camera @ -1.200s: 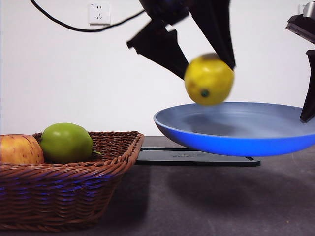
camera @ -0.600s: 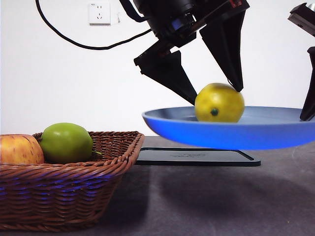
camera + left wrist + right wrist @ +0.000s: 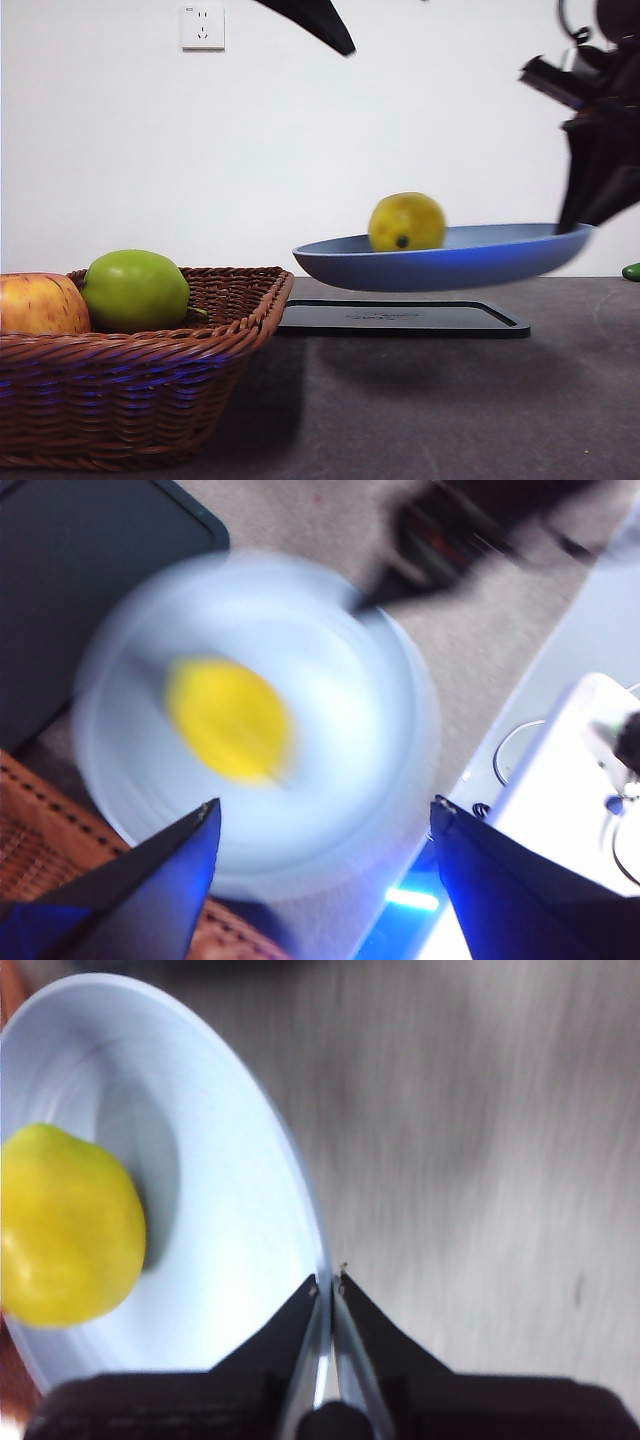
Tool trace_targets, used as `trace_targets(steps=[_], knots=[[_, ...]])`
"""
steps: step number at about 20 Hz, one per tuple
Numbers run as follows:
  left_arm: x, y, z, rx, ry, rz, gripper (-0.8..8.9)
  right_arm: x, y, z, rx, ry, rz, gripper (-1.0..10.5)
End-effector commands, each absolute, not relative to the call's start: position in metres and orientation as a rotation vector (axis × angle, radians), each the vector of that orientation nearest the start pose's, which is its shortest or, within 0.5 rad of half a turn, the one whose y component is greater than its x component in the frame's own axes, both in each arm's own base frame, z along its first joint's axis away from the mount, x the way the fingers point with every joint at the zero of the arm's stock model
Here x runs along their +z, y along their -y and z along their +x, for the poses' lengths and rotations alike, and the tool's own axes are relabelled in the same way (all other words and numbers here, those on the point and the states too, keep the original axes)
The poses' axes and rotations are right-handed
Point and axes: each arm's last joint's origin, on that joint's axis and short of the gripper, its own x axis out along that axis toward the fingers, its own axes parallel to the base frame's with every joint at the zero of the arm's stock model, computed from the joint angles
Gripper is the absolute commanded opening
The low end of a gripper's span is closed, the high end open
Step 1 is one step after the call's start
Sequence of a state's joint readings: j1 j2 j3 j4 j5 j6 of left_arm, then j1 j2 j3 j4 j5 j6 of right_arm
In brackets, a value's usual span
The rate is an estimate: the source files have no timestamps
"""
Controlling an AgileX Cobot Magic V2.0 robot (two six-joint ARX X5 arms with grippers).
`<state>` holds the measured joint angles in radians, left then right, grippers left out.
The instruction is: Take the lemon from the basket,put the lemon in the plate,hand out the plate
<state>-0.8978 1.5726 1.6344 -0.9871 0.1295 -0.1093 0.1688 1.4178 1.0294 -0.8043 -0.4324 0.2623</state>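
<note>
The yellow lemon (image 3: 407, 222) lies in the grey-blue plate (image 3: 480, 262), which is held in the air above the black tray. My right gripper (image 3: 572, 228) is shut on the plate's right rim; in the right wrist view the jaws pinch the rim (image 3: 327, 1290) with the lemon (image 3: 65, 1225) inside the plate (image 3: 230, 1210). My left gripper (image 3: 320, 825) is open and empty, high above the plate (image 3: 340, 710) and lemon (image 3: 230, 720); only a black tip (image 3: 315, 20) shows at the top of the front view. The wicker basket (image 3: 200, 340) stands at the left.
A green apple (image 3: 135, 290) and a red-yellow apple (image 3: 40, 305) lie in the basket. A flat black tray (image 3: 400, 318) lies on the dark table under the plate. A small green thing (image 3: 631, 271) sits at the right edge.
The left gripper let go of the lemon into the plate and rose away out of the top of the view. The plate with the lemon shifted slightly and tilted.
</note>
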Motion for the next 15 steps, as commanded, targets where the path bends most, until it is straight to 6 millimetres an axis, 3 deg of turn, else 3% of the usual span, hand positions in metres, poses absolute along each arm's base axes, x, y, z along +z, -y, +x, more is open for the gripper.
trace_targets(steps=[1,5,9,12,15], knots=[[0.379,0.247,0.188,-0.923,-0.912,0.277,3.62,0.251,-0.060,0.294,0.387,-1.217,0.375,0.0],[0.383,0.236,0.179,-0.915,-0.949,0.293,3.62,0.248,-0.060,0.358,0.377,-1.175,0.377,0.0],[0.381,0.234,0.177,-0.906,-0.984,0.305,3.62,0.226,-0.055,0.408,0.350,-1.162,0.403,0.0],[0.382,0.234,0.177,-0.905,-0.977,0.302,3.62,0.200,-0.051,0.428,0.328,-1.169,0.435,0.0],[0.382,0.235,0.178,-0.900,-0.963,0.300,3.62,0.182,-0.046,0.432,0.307,-1.209,0.449,0.0]])
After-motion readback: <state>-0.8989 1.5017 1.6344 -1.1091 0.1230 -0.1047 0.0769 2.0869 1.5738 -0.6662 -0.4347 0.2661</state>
